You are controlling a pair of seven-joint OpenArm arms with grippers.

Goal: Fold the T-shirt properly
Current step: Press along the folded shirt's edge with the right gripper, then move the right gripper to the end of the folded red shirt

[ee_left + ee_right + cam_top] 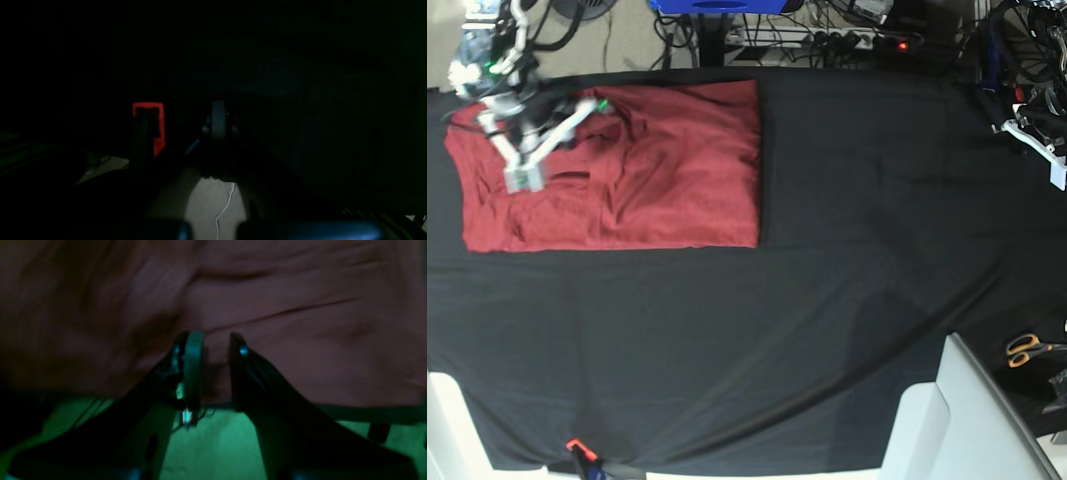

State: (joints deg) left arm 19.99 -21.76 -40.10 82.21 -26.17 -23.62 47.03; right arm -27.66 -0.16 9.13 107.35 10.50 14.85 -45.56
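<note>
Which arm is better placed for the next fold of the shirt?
Probably the right: its gripper is over the T-shirt, jaws apart. The left arm sits at the opposite table edge.

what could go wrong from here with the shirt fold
1. In the right wrist view the right gripper has its fingers parted just over the T-shirt. If the arm lifts away, a finger could catch the thin cloth and pull the fold open.

2. Creases show across the shirt near that gripper; left as they are, the fold may end up uneven.

3. The shirt lies close to the far edge of the black table cloth, so a drag that way could push it off.
</note>
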